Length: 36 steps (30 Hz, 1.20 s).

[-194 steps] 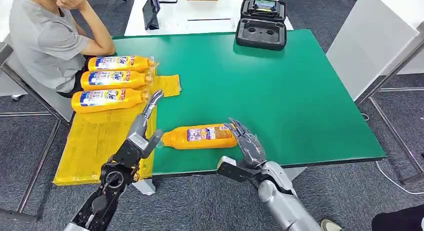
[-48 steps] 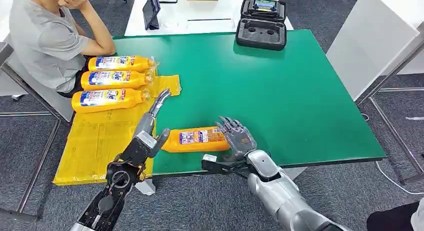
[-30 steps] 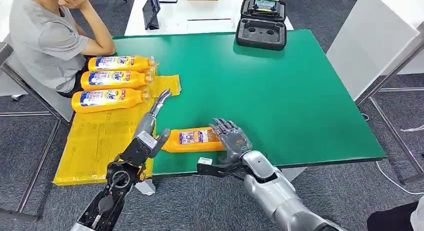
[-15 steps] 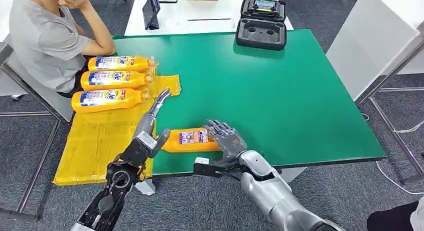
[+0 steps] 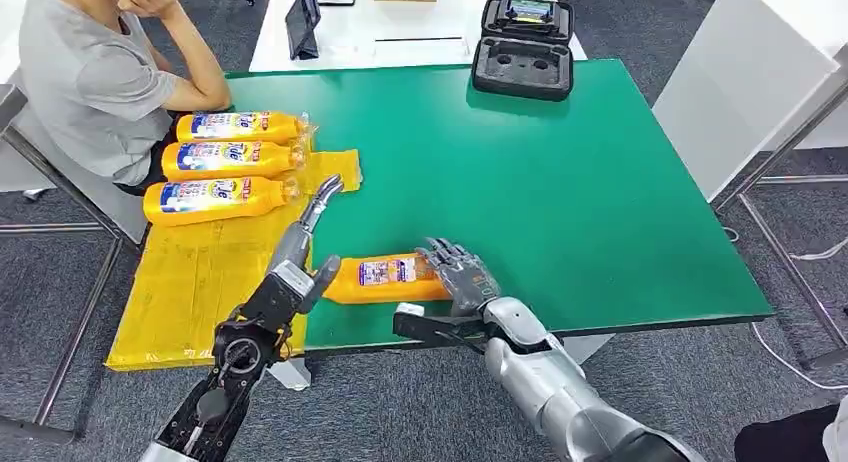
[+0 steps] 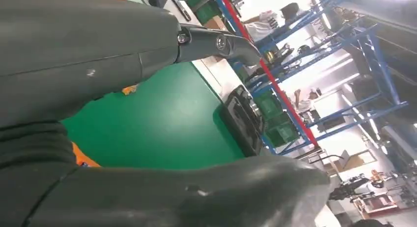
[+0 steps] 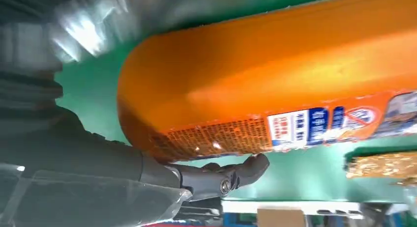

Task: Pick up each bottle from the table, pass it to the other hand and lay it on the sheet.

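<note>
While the right hand (image 5: pixel 462 275) is open over the orange bottle (image 5: pixel 385 278) lying near the green table (image 5: pixel 560 182) front edge, we can see its blue-white label; left hand (image 5: pixel 300 244) open, fingers straight, beside it.

A green worktop (image 5: pixel 560 182) is seen. A yellow sheet (image 5: pixel 200 272) is draped over its left edge, and three bottles (image 5: pixel 222 158) are laid side by side on the sheet's far end. A fourth bottle (image 5: pixel 385 278) is lying on the green near the front edge. A black case (image 5: pixel 522 47) is set at the far edge.
</note>
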Each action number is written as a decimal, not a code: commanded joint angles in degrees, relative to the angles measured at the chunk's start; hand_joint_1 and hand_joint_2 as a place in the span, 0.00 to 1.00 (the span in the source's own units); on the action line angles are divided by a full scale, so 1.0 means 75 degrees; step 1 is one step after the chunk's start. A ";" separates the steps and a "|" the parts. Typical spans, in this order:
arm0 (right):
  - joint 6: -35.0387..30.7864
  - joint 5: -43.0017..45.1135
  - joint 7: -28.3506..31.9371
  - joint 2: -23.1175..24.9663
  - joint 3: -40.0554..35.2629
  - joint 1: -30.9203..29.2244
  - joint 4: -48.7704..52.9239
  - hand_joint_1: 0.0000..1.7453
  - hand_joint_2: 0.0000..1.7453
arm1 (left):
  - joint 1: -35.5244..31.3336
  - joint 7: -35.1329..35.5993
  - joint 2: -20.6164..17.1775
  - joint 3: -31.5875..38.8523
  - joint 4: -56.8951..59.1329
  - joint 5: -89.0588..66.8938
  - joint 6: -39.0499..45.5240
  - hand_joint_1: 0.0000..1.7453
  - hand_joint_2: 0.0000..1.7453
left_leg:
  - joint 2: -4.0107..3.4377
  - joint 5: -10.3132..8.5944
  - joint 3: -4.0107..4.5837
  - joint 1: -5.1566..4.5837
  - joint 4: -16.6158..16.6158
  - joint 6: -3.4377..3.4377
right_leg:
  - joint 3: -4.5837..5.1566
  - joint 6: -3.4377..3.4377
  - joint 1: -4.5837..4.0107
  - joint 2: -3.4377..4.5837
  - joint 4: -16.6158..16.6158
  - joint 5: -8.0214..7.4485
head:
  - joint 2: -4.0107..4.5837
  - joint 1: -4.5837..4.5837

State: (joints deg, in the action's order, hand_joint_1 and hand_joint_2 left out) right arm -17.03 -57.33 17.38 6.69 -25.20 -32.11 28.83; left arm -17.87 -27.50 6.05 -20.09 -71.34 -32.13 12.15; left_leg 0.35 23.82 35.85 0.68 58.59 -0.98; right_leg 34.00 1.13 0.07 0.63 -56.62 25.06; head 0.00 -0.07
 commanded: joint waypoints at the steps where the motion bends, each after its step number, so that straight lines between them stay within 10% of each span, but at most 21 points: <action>1: 0.0032 -0.0021 -0.0040 0.0023 0.0100 -0.0337 -0.0748 0.00 1.00 | -0.0316 0.0014 0.0006 0.0021 0.0494 0.0001 -0.0033 0.00 0.00 | 0.0001 0.0003 -0.0017 -0.0005 -0.0005 0.0000 | -0.0017 0.0002 0.0004 -0.0008 0.0003 0.0005 | 0.0000 0.0000; 10: 0.0914 -0.0026 -0.0096 -0.0030 0.0047 -0.0578 -0.1113 0.07 1.00 | -0.0438 0.0043 0.0091 0.0066 0.0491 0.0031 -0.0103 0.00 0.00 | 0.0007 0.0006 -0.0040 -0.0007 -0.0010 0.0001 | -0.0040 0.0002 0.0005 -0.0021 0.0007 0.0011 | 0.0000 0.0000; 11: 0.0917 -0.0027 -0.0096 -0.0048 0.0048 -0.0572 -0.1121 1.00 1.00 | -0.0440 0.0043 0.0093 0.0066 0.0492 0.0031 -0.0104 0.00 0.00 | 0.0007 0.0003 -0.0023 -0.0005 -0.0003 0.0000 | -0.0024 0.0001 0.0003 -0.0017 0.0001 0.0007 | 0.0000 0.0000; 36: 0.0644 0.2208 0.1877 0.0118 0.1796 -0.0303 -0.0829 1.00 1.00 | -0.0477 -0.0085 0.0075 0.0099 0.0625 0.0144 0.0008 0.00 0.00 | 0.0005 0.0006 -0.0056 -0.0003 -0.0014 0.0002 | -0.0056 0.0000 0.0001 -0.0021 0.0014 0.0011 | 0.0000 -0.0003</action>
State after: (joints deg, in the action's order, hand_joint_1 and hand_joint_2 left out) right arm -8.69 -45.83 27.59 6.43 -19.24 -34.61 24.76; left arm -18.77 -28.22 6.51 -20.04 -70.71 -31.52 11.43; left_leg 0.31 23.81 35.72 0.68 58.59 -0.99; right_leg 33.90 1.12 0.07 0.63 -56.62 25.05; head 0.00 -0.09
